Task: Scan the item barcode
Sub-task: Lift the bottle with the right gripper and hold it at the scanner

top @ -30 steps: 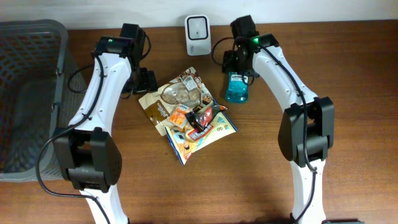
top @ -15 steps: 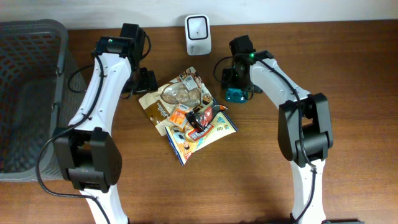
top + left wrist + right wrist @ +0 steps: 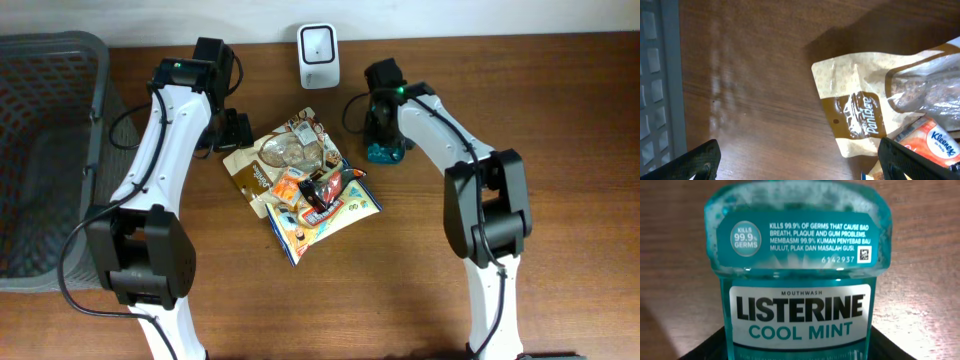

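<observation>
Wide brown wood-grain tabletop (image 3: 400,290) under everything, with a thin strip of pale wall (image 3: 500,15) behind the back edge. Over at the left edge, a big grey mesh basket (image 3: 40,130), cut off by the frame.

Two white-and-black arms reaching in from the front edge: left arm (image 3: 165,130) bent toward the back-left, right arm (image 3: 450,125) angled toward the back, right of centre.

Around the centre, a loose heap of snack packets (image 3: 310,190), overlapping, well apart from the basket. On the heap's back-left side, a tan-and-brown pouch (image 3: 855,110) with a clear window, lying flat. Just beside it, an orange Kleenex pack (image 3: 935,145). Left jaws spread wide, hanging over the pouch's corner and the bare wood next to it, gripping nothing.

And the task's thing: teal Listerine Cool Mint mouthwash bottle (image 3: 797,280), near the back edge, right of the heap and apart from it, mostly hidden from overhead beneath the right arm's wrist. Up close in the right wrist view, front label filling the frame, right jaws as dark shapes flanking the bottle low on both sides. Pinching, not merely straddling.

Small white scanner (image 3: 317,43) upright at the middle of the back edge, left of the bottle.
</observation>
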Controlling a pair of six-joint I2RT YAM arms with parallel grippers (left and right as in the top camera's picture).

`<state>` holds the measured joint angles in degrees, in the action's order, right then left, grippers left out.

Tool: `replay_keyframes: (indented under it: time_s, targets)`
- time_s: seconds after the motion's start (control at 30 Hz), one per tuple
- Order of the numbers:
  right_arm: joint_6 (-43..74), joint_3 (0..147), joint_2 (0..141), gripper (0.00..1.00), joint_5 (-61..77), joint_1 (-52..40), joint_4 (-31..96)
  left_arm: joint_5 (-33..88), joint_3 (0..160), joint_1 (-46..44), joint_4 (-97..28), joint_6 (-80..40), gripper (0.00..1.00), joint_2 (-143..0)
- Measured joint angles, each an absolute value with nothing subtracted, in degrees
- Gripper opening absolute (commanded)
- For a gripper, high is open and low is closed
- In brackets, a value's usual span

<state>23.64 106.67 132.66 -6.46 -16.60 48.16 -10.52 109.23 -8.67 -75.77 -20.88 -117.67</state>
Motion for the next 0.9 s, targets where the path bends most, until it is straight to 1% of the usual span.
replay_keyframes:
  time_s: [0.13, 0.2, 0.27, 0.37, 0.53, 0.67, 0.9]
  targets:
    - [21.19, 118.10, 133.25, 0.54, -4.23, -16.71, 47.09, -10.52, 109.23, -8.67, -75.77, -20.88, 0.99, -117.67]
    - [20.36, 121.01, 133.25, 0.55, -1.78, -16.73, 41.63, -10.52, 109.23, -8.67, -75.79, -20.88, 0.99, -117.67]
    - [19.44, 121.32, 133.25, 0.55, 0.97, -17.28, 34.89, -10.52, 109.23, -8.67, -75.70, -20.88, 0.99, -117.67]
    - [18.35, 121.30, 133.71, 0.55, 1.39, -19.25, 26.79, -10.50, 109.23, -8.67, -75.81, -20.88, 0.99, -117.67]
    - [17.50, 121.32, 137.10, 0.55, 0.30, -24.47, 17.63, -10.52, 109.23, -8.67, -75.79, -20.88, 0.99, -117.67]
    - [17.32, 121.30, 140.31, 0.54, -2.35, -24.97, 15.79, -10.52, 109.23, -8.67, -75.79, -20.88, 0.99, -117.67]
    - [14.79, 121.30, 140.75, 0.54, -6.59, -24.62, 14.44, -10.52, 109.23, -8.67, -75.79, -20.88, 0.99, -117.67]
